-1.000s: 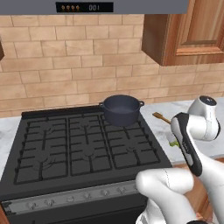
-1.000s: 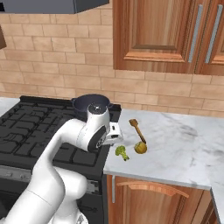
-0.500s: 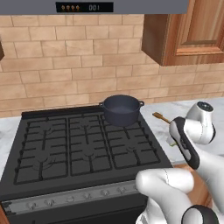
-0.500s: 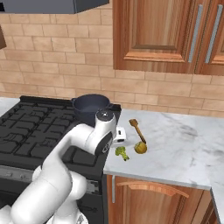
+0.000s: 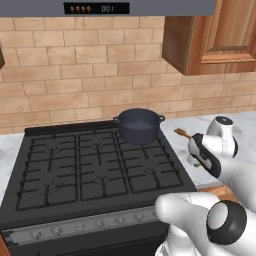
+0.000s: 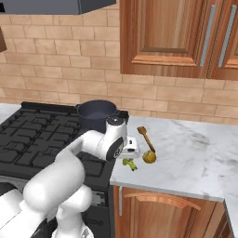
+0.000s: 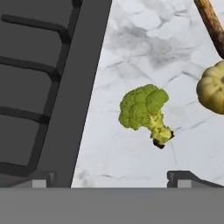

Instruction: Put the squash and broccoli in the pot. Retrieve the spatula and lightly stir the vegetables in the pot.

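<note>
Hand view: broccoli (image 7: 144,111) beside squash (image 7: 213,88); fingers (image 7: 181,177) apart.

A black gas stove (image 5: 95,172) sits beside a marble counter (image 6: 195,153), under wooden cabinets (image 6: 176,37) and brick wall (image 5: 75,75).

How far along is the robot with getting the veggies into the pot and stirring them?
Nothing looks done yet. The broccoli and the squash lie on the marble counter, with the spatula beside them, and the pot sits on the stove's back burner. In hand: the open gripper hangs above the broccoli, holding nothing. Left: both vegetables into the pot, fetching the spatula, stirring.
</note>
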Controlling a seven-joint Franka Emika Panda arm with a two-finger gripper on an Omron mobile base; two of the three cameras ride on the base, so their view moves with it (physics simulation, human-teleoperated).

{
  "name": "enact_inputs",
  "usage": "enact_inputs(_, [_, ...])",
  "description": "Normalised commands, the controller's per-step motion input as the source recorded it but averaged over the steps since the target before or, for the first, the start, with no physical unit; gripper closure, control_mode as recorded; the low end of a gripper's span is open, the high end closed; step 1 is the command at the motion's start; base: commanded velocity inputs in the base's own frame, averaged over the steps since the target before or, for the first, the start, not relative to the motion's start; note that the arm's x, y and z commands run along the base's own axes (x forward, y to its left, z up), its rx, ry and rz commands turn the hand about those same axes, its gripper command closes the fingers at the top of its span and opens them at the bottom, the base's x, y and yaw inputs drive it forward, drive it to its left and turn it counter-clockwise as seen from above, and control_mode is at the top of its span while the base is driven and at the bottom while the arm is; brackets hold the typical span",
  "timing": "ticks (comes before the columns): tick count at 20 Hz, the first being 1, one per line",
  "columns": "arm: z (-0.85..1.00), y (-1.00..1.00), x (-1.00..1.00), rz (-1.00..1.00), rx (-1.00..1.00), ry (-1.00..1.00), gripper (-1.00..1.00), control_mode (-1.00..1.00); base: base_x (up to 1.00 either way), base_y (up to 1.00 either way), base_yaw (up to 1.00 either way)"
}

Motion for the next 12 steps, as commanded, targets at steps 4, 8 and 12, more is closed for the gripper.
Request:
enact_inputs(4, [-0.12, -0.09, 0.26, -0.15, 0.00, 0.11, -1.00, -1.00, 0.00, 0.00, 0.00])
enact_inputs(8, [-0.18, -0.10, 0.28, -0.10, 0.01, 0.02, -1.00, -1.00, 0.00, 0.00, 0.00])
enact_inputs(12, [-0.34, -0.07, 0.27, -0.10, 0.00, 0.01, -1.00, -1.00, 0.00, 0.00, 0.00])
